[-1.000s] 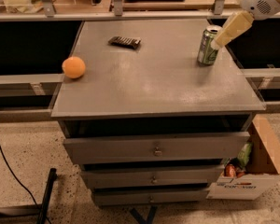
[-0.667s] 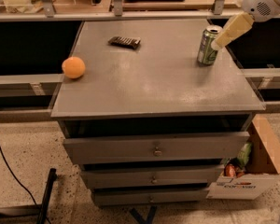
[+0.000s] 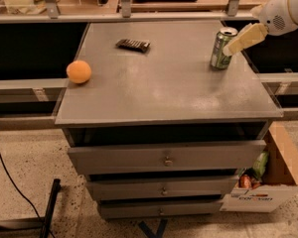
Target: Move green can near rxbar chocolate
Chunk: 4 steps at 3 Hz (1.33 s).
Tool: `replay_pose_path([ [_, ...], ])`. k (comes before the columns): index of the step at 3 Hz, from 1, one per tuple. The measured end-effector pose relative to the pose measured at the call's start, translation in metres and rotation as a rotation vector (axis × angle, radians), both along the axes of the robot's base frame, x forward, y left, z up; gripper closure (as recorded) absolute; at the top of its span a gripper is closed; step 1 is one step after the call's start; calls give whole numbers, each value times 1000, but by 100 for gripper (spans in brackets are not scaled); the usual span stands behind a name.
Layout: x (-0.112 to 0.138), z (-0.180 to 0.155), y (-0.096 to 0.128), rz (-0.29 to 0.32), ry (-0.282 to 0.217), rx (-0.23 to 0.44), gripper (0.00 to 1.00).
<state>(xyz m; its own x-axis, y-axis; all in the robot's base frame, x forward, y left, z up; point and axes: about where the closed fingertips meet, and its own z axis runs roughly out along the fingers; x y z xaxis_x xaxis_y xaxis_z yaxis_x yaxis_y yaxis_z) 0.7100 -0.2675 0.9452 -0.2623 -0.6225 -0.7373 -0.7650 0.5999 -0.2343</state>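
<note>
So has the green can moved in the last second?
No. The green can stands on the same spot near the tabletop right edge, as far from the rxbar chocolate as before; the gripper is beside it.

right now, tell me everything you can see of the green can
The green can looks like aluminium, with a silver top and pale side markings. It stands upright near the right rear of the grey cabinet top, well right of the rxbar chocolate. The pale end effector sits at its upper right side; contact is unclear.
</note>
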Motion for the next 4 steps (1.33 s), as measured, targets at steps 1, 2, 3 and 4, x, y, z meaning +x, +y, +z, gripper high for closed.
replay_pose_path([
  [1,10,-13,3,0,-33,53,0],
  [2,19,-27,5,-11,-55,98,0],
  [3,30,-42,10,-19,-69,154,0],
  [4,42,-54,7,-39,-84,161,0],
])
